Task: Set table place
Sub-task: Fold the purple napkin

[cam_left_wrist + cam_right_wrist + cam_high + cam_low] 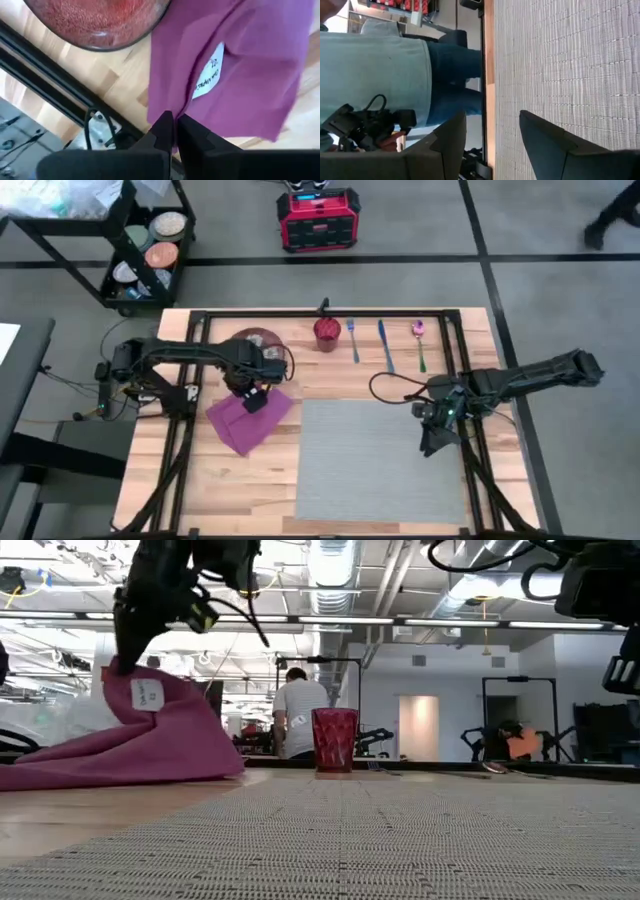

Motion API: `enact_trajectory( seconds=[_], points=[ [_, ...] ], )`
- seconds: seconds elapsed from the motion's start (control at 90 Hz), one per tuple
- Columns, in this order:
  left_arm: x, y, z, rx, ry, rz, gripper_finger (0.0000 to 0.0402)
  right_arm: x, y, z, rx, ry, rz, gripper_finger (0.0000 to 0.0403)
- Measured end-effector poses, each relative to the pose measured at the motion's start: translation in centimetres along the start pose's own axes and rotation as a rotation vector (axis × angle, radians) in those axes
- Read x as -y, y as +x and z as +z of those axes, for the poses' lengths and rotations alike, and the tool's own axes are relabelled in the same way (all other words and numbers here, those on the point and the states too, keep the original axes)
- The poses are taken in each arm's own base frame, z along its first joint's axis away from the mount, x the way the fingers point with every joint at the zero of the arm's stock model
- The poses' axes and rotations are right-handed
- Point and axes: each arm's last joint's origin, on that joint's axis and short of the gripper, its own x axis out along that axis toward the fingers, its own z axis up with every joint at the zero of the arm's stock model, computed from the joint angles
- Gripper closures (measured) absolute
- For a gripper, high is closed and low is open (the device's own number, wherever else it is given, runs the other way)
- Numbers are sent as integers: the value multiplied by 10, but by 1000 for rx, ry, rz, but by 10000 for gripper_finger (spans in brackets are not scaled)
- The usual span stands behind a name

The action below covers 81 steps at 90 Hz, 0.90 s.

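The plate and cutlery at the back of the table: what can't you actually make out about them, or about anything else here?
- Plate: high view, partly covered by the left arm; left wrist view, cut off by the edge.
- Fork, knife, spoon: high view, too small for detail.
- Napkin label: writing too blurred to read.
- Left gripper: shut on the napkin.
- Placemat: low view, far edge indistinct.

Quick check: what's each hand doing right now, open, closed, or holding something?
Left hand: closed on the magenta napkin, lifting one edge.
Right hand: open, empty, over the grey placemat.
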Motion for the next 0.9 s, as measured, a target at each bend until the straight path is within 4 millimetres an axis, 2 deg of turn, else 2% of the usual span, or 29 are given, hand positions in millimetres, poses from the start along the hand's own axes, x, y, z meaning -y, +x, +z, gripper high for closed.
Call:
enact_trajectory(
  seconds=[0.178,0.511,0.611,0.656,0.711,0.9],
  points=[
    [-8,-6,5,11,-59,-13,353,0,0,0,1,-3,0,232],
    [-15,-37,3,117,-1,-89,290,0,0,0,-1,-61,4,232],
    [-17,-41,-1,113,-116,-137,286,0,0,0,0,-113,4,232],
    [-11,-42,-4,103,-193,-169,286,0,0,0,0,-112,3,232],
    [2,-43,-11,102,-207,-206,288,0,0,0,-2,-103,2,232],
    [56,-35,-51,161,-270,-221,305,0,0,-1,-7,-123,3,232]
  ],
)
